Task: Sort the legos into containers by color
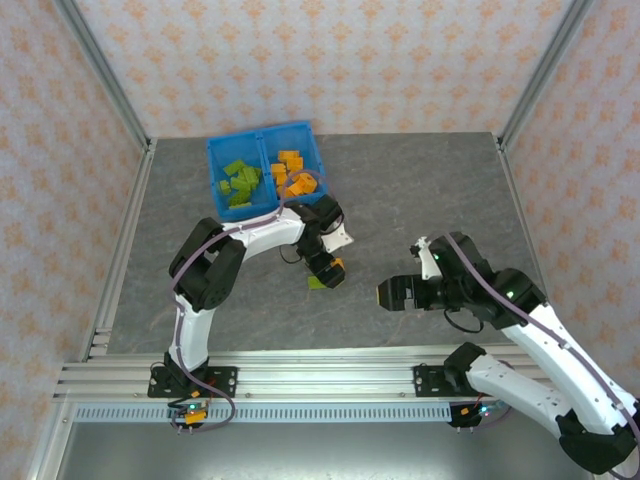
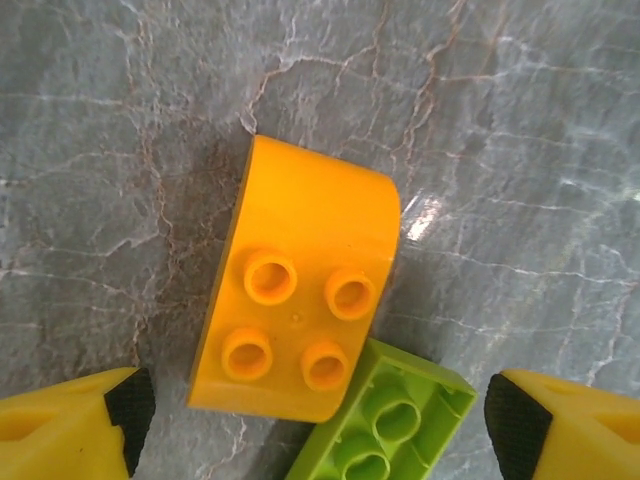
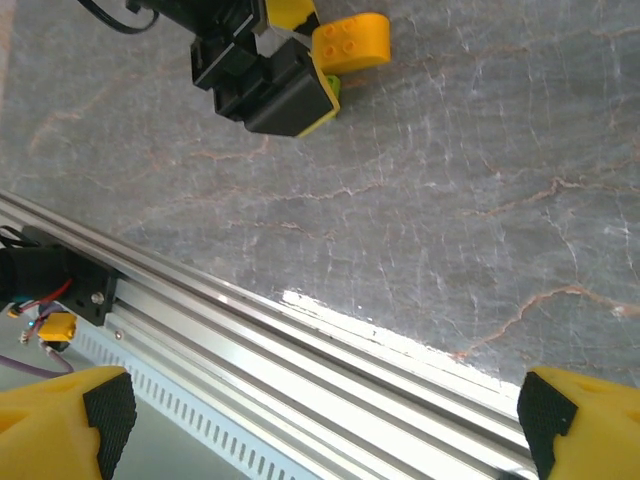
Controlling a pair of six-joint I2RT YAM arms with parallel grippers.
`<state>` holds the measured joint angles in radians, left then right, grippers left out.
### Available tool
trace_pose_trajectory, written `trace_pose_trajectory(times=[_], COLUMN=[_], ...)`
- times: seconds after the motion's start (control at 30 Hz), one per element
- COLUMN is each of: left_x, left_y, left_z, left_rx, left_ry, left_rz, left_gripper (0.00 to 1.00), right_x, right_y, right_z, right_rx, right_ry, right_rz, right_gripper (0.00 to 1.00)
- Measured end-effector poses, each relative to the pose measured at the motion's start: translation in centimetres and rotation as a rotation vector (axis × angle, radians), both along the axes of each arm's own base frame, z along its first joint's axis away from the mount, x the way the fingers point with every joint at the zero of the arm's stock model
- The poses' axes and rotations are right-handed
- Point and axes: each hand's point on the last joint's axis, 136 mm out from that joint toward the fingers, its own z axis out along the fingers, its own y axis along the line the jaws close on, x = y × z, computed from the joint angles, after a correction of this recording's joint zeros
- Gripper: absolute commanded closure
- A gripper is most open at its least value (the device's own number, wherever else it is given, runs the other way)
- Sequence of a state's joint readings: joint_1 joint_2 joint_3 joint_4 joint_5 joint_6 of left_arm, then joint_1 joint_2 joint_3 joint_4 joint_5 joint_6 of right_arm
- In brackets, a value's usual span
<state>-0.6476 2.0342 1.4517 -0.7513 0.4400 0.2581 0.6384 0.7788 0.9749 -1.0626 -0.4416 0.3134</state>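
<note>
Left end effector (image 2: 320,410) hangs spread wide, holding nothing, over an orange lego (image 2: 305,320) touching a green lego (image 2: 385,430) on the desk (image 2: 500,150); closing could pinch both, mixing colours; right end effector (image 3: 328,412) likewise gapes empty.

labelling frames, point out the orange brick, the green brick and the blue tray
orange brick (image 2: 298,322), left wrist view, studded face
green brick (image 2: 388,425), left wrist view, hollow underside
blue tray (image 1: 240,135), top view, far rim

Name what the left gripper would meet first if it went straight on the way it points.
Probably the orange brick, lying between the open fingers of the left gripper; the green brick sits beside it, off-centre.
</note>
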Motion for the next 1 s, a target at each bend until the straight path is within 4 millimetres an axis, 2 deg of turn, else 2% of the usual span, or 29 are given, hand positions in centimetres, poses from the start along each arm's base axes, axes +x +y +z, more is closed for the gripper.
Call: trace_pose_trajectory(times=[0.07,0.23,0.33,0.6,0.73,0.8,0.87,1.0], left_x=[0.3,1.0,1.5,2.0,2.6,3.2,4.3,9.2], left_y=[-0.2,-1.1,-1.2,-1.4,-2.0,-2.1,-2.0,-1.7], left_z=[0.0,-0.4,-0.5,-0.7,0.0,0.8,2.5,8.6], left_rx=[-0.008,-0.024,-0.016,-0.012,-0.034,-0.041,-0.043,-0.079], left_ry=[-0.013,-0.045,-0.061,-0.068,-0.1,-0.134,-0.191,-0.371], left_rz=[0.004,-0.002,0.007,0.037,0.056,0.073,0.099,0.189], left_gripper=[0.28,0.37,0.55,0.59,0.61,0.61,0.61,0.61], right_x=[0.1,0.2,0.3,0.6,0.7,0.8,0.9,1.1], right_y=[0.0,0.0,0.0,-0.3,-0.3,-0.3,-0.3,-0.4], right_z=[-0.2,-0.2,-0.2,-0.2,0.1,0.3,0.6,0.8], right_rx=[-0.009,-0.011,-0.013,-0.026,-0.021,-0.019,-0.015,-0.014], right_ry=[0.006,0.005,0.001,-0.01,-0.014,-0.02,-0.028,-0.038], right_rz=[-0.003,-0.005,-0.008,-0.021,-0.028,-0.033,-0.038,-0.048], right_gripper=[0.01,0.01,0.01,0.01,0.01,0.01,0.01,0.01])
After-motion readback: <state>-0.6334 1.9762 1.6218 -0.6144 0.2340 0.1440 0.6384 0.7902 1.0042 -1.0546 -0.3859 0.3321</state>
